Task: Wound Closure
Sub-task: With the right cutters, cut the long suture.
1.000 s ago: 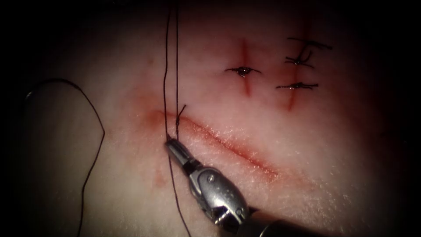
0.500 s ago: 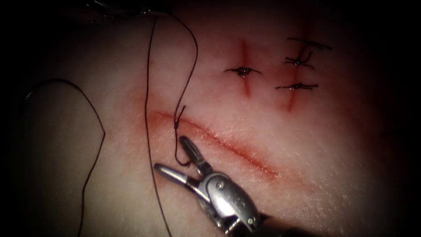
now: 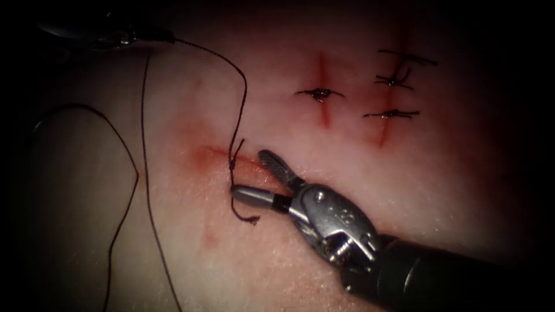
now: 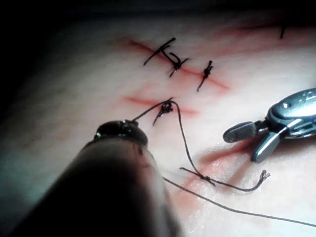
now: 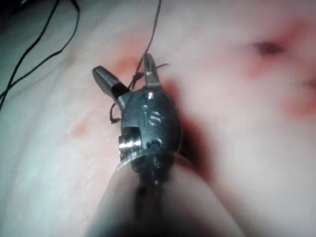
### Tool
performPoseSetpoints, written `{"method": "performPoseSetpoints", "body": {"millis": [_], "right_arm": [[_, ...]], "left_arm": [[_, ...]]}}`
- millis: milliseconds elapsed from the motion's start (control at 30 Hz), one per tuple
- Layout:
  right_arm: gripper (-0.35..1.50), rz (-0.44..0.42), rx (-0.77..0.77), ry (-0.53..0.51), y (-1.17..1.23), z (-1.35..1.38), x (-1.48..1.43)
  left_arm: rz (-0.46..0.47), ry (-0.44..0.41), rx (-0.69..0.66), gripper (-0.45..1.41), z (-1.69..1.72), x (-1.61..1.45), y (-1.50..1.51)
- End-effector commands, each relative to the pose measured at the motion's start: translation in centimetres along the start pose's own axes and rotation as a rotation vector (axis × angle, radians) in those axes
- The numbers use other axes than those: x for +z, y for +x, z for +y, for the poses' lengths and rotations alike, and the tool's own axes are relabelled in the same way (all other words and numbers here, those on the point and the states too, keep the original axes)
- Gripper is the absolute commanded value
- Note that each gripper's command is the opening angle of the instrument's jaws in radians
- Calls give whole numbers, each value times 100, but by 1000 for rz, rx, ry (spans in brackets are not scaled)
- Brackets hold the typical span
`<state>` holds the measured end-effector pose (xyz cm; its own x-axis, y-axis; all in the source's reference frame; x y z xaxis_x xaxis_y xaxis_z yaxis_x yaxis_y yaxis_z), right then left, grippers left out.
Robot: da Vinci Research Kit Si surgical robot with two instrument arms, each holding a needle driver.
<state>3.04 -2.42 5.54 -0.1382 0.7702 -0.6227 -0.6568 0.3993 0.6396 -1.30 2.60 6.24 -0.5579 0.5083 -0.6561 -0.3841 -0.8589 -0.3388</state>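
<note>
**One tail short, one strand still long**

We judge the step to be trimming thread at a finished knot (image 3: pixel 232 163), which sits on the left end of the cut (image 3: pixel 215 152). The right tool (image 3: pixel 250 174) hovers there with jaws released, grasping nothing, just beside the short tail (image 3: pixel 243 215). The left tool (image 3: pixel 165 39) seems clenched on the thread (image 3: pixel 243 98), which curves slack down to the knot. We cannot tell where the needle lies. Trimming that long strand would call for a taut line and the right jaws astride it, just above the knot.
</note>
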Motion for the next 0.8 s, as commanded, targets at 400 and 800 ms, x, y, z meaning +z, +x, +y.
{"method": "performPoseSetpoints", "body": {"millis": [400,800], "right_arm": [[118,-45,-99,13,-4,-2,66],[119,-62,-136,14,-7,9,92]], "left_arm": [[39,17,20,-45,25,-22,26],[47,22,45,-45,43,-38,37]]}}
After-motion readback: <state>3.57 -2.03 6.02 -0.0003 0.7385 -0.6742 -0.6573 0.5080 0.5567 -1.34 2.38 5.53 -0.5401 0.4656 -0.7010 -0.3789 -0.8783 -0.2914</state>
